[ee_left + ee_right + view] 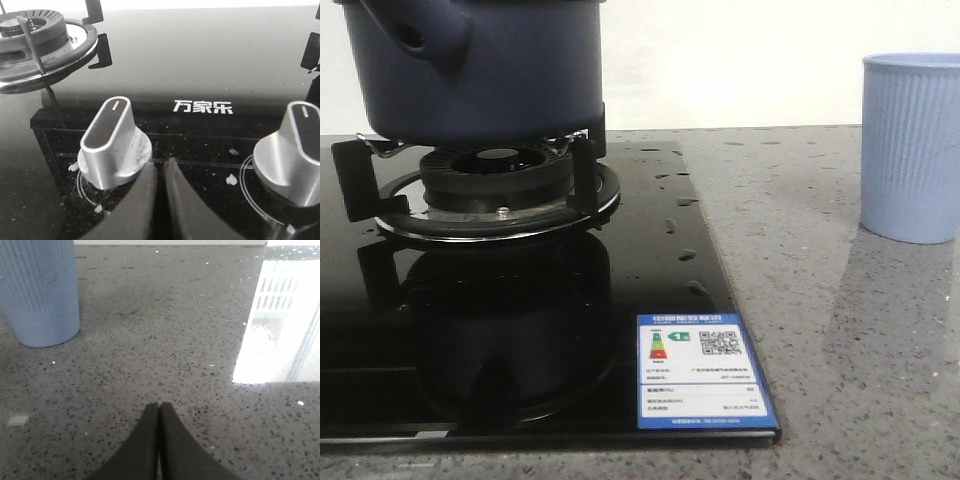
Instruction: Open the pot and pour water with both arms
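The dark navy pot stands on the burner grate of the black glass stove at the upper left of the front view, its hollow handle stub facing the camera; its top is cut off by the frame. Neither gripper shows in the front view. My left gripper is shut and empty, hovering over the stove's control strip just beside a silver knob. My right gripper is shut and empty above the grey speckled counter, with a light blue ribbed cup some way off.
The light blue ribbed cup stands on the grey counter right of the stove. A second silver knob and an uncovered burner are on the stove. Water drops lie near the stove's right edge. An energy label sits at its front corner.
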{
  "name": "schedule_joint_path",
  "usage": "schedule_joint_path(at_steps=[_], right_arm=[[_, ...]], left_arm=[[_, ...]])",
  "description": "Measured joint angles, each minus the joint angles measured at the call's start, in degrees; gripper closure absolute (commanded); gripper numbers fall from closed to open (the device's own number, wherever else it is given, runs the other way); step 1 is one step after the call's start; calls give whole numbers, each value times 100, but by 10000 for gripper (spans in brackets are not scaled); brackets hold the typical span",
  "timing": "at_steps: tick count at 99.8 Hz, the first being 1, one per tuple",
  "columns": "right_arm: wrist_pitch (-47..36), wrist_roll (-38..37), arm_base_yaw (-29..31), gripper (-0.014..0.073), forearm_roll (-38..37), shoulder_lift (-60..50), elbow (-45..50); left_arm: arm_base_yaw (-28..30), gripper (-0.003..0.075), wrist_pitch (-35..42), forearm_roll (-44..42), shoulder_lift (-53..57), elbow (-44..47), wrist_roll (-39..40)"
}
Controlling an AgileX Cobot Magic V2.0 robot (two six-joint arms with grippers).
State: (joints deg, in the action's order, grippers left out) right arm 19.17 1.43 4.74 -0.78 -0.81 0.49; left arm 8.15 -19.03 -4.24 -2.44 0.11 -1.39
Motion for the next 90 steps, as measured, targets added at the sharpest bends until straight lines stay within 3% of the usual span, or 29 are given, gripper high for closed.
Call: schedule_joint_path(at_steps=[74,90], right_arm=[[0,0,0,665,0,0,0],[-421,0,0,665,-196,0,12]], left_arm=[[0,740,0,0,0,0,0],[0,740,0,0,0,0,0]])
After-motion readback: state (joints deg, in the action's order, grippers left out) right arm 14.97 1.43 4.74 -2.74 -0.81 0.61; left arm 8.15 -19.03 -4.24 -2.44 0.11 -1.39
